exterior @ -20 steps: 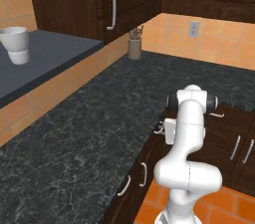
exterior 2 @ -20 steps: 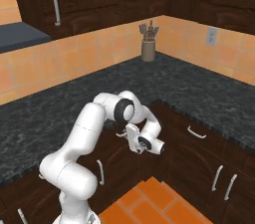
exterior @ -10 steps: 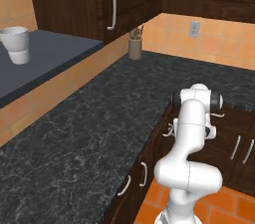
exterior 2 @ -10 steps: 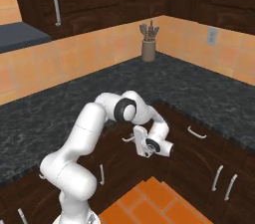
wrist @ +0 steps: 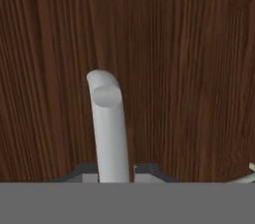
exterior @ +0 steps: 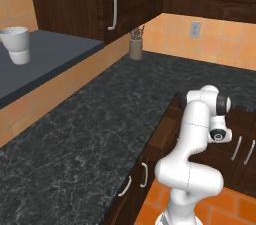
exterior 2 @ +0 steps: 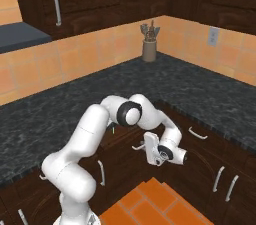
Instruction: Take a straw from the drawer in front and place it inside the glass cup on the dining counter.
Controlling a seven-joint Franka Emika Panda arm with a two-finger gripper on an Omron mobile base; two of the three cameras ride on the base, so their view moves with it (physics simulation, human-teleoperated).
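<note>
The dark brown drawer [exterior 2: 125,139] under the black speckled worktop stands pulled out partway; its wooden front [wrist: 189,68] spreads across the hand view. My gripper [wrist: 112,170] is shut on the drawer's curved silver handle [wrist: 107,118], which runs up between the two fingertips [wrist: 82,170]. From the right base view the gripper [exterior 2: 146,148] sits at the handle [exterior 2: 137,146] in front of the drawer. A thin green sliver [exterior 2: 114,129], probably the straw, shows at the drawer's left edge behind my arm. The glass cup and the dining counter are in view at left.
The black speckled worktop [exterior: 90,134] wraps around a corner, with a utensil holder [exterior 2: 149,49] at the back. The white glass cup [exterior: 16,44] stands on the dark raised dining counter at left. Other drawers and cabinet doors with silver handles [exterior 2: 198,133] line the base.
My hand has drawn back from the worktop with the handle in its grip, and the drawer has slid out with it. The jaws tightened on the handle early in that second.
</note>
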